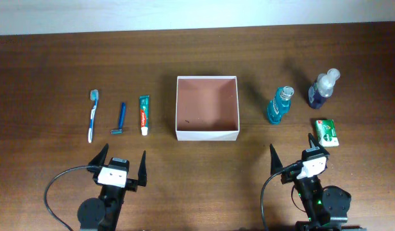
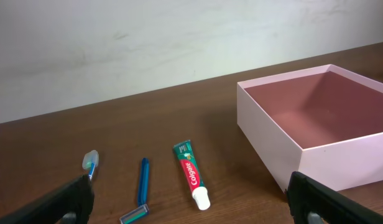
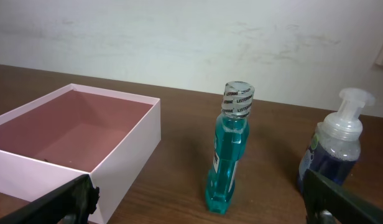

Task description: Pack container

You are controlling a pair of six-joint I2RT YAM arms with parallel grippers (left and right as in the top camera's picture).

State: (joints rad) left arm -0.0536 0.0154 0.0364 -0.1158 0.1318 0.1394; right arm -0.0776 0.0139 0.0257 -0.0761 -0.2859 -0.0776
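The container (image 1: pixel 208 135), a square shallow box with white walls and a pinkish-brown inside, sits at the table's middle and holds nothing; it also shows in the left wrist view (image 2: pixel 266 127) and the right wrist view (image 3: pixel 132 140). Left of it lie a toothbrush (image 1: pixel 92 115), a blue razor (image 1: pixel 120 119) and a toothpaste tube (image 1: pixel 144 114). Right of it stand a teal mouthwash bottle (image 1: pixel 279 105) and a dark blue pump bottle (image 1: pixel 322 88); a green soap bar (image 1: pixel 326 131) lies nearer. My left gripper (image 1: pixel 122 163) is open and empty, near the front edge. My right gripper (image 1: pixel 292 151) is open and empty, below the bottles.
A white wall runs behind the table's far edge (image 1: pixel 197 31). Black cables loop by both arm bases at the front. The dark wooden table (image 1: pixel 204 186) is bare between the grippers.
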